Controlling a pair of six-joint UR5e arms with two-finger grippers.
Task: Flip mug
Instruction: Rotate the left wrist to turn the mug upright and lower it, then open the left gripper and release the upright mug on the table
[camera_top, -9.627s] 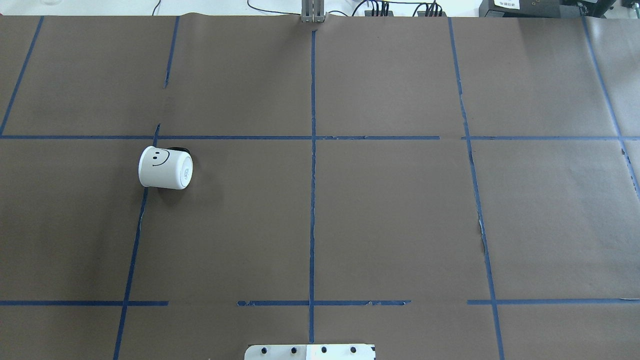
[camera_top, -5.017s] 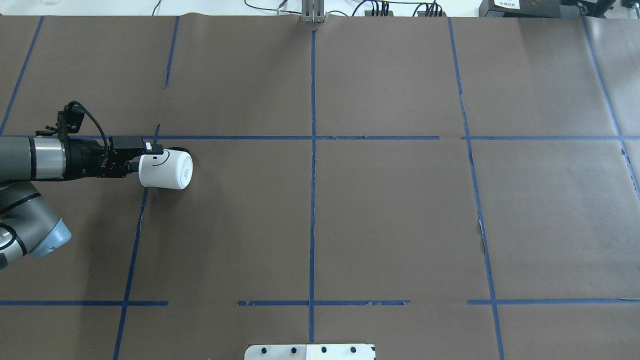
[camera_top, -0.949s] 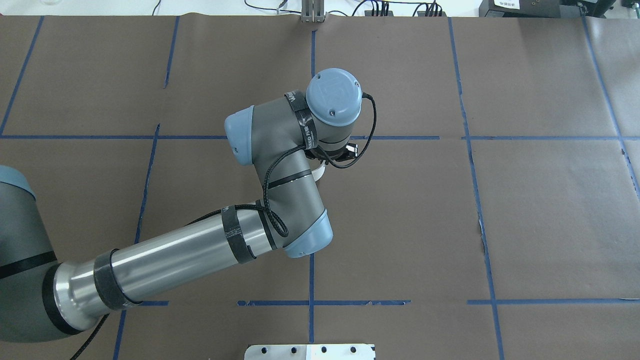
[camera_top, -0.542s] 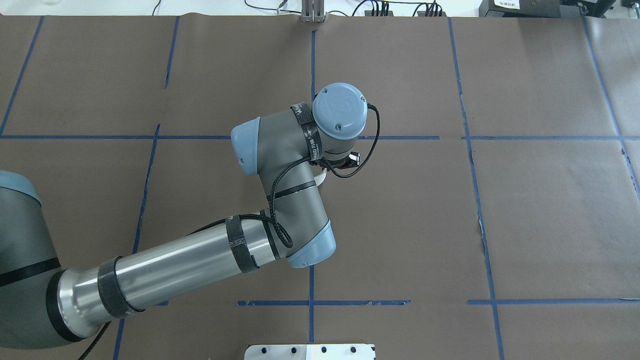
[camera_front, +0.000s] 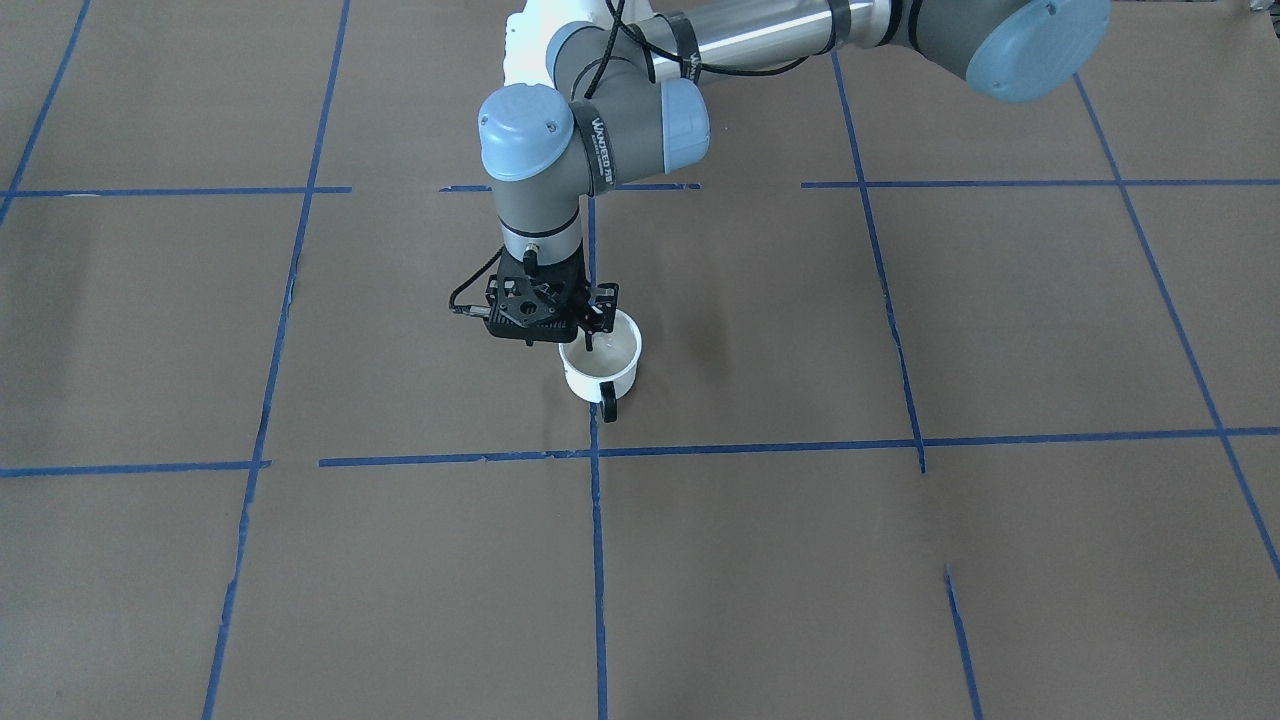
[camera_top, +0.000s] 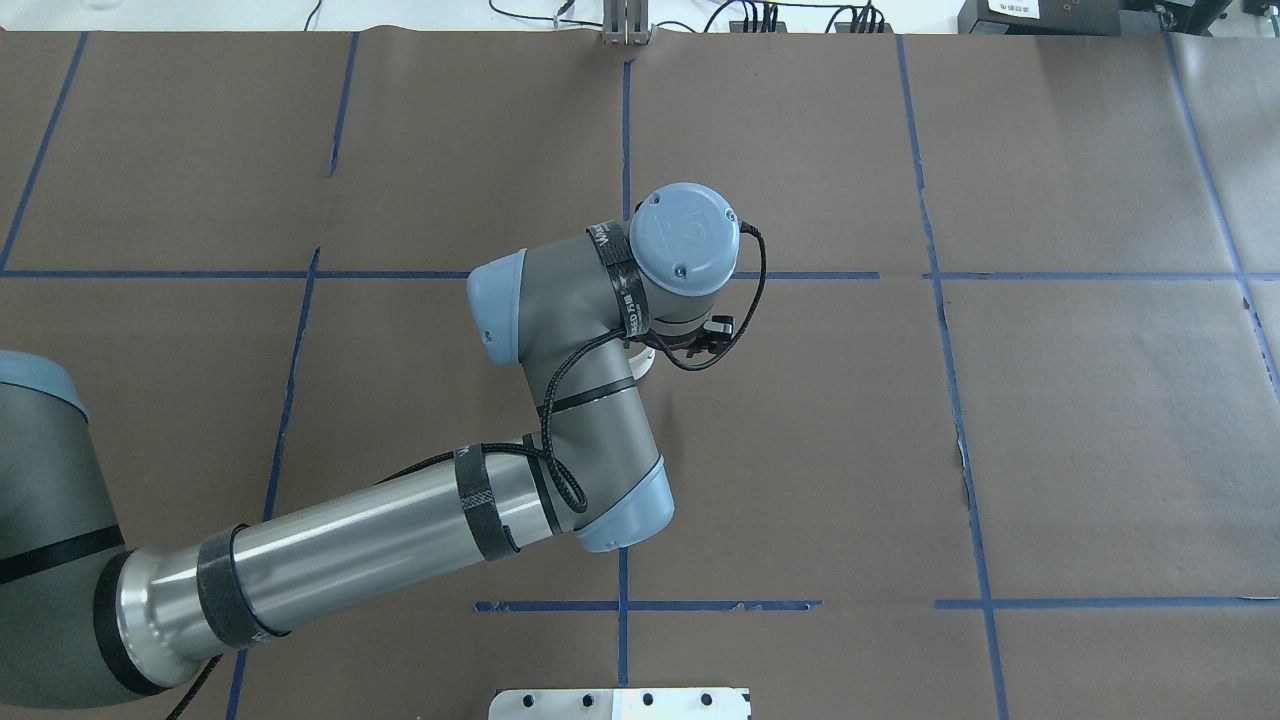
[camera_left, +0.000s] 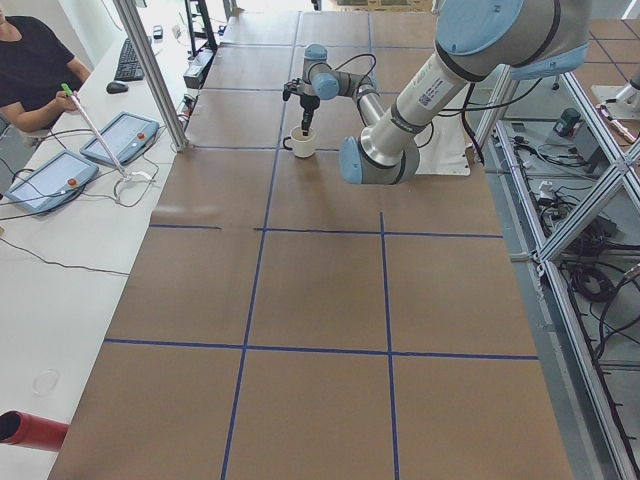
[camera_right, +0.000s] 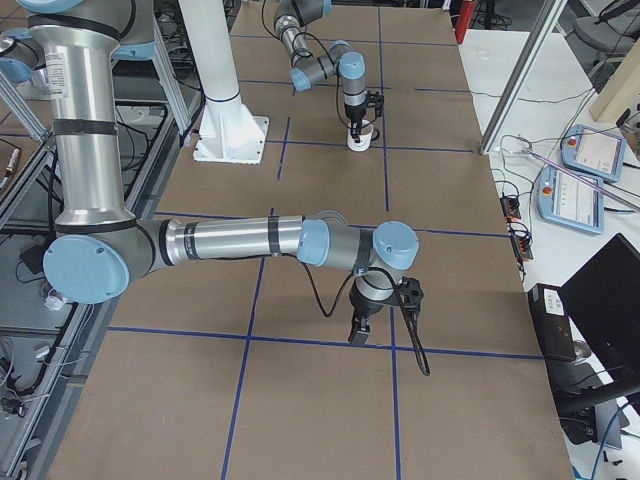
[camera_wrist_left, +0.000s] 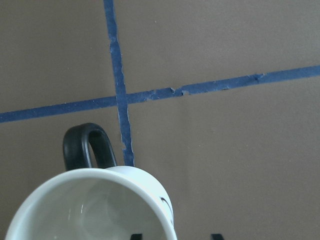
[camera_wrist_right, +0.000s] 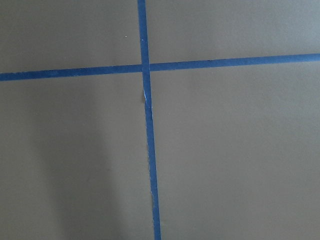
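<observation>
The white mug (camera_front: 600, 375) stands upright on the brown table paper at the middle. Its open mouth faces up and its dark handle (camera_front: 608, 400) points away from the robot. My left gripper (camera_front: 590, 338) points straight down over the mug's rim. In the left wrist view the mug (camera_wrist_left: 90, 210) fills the bottom left, and my two fingertips (camera_wrist_left: 135, 236) stand apart on either side of its wall, so the jaws are open. My right gripper (camera_right: 360, 335) hovers high over the table far from the mug. I cannot tell whether it is open or shut.
Blue tape lines (camera_front: 760, 447) divide the brown paper into squares. The left arm's elbow and forearm (camera_top: 400, 530) stretch over the near left of the table. A person sits at a side desk with tablets (camera_left: 45, 180).
The mug lay on its side at the left and the left gripper took it by the rim. It now stands upright at the middle, and the wrist has come lower over the last second.
</observation>
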